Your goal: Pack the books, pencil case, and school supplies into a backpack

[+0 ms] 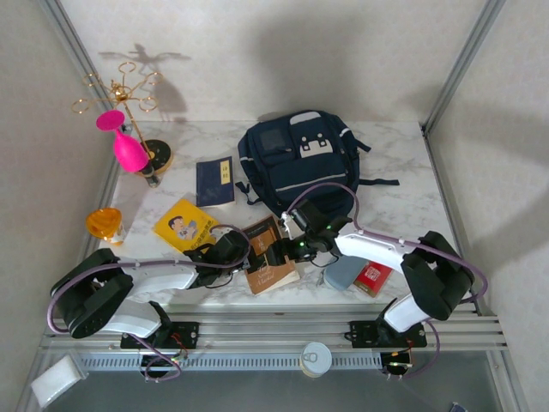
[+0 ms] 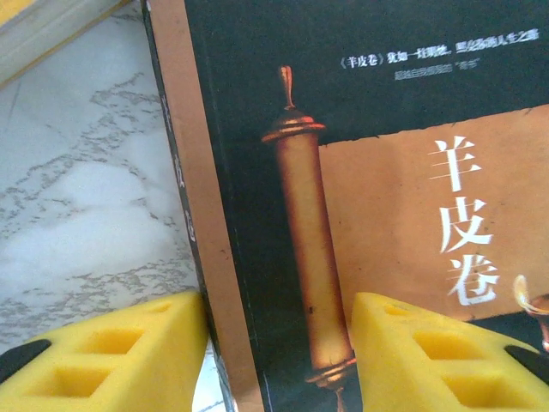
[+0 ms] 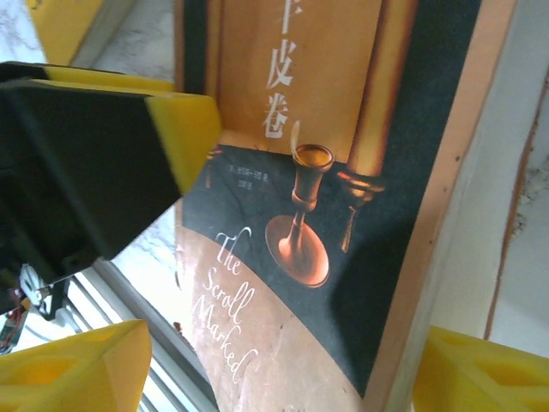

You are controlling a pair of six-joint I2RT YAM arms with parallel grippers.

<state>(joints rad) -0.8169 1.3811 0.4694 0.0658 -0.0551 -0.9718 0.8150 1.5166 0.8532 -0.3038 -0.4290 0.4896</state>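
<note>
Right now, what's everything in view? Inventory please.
backpack: 1, navy, back centre of table
navy book: 1, navy, left of backpack
yellow book: 1, yellow, front left
brown book: 1, brown, front centre
pencil case: 1, grey-blue, front right
red pack: 1, red, right of pencil case
cup: 1, orange, left edge
goblet: 1, pink, back left
rack: 1, gold, back left
can: 1, silver, near rail
left gripper: 1, yellow pads, open over brown book
right gripper: 1, yellow pads, open over brown book
</note>
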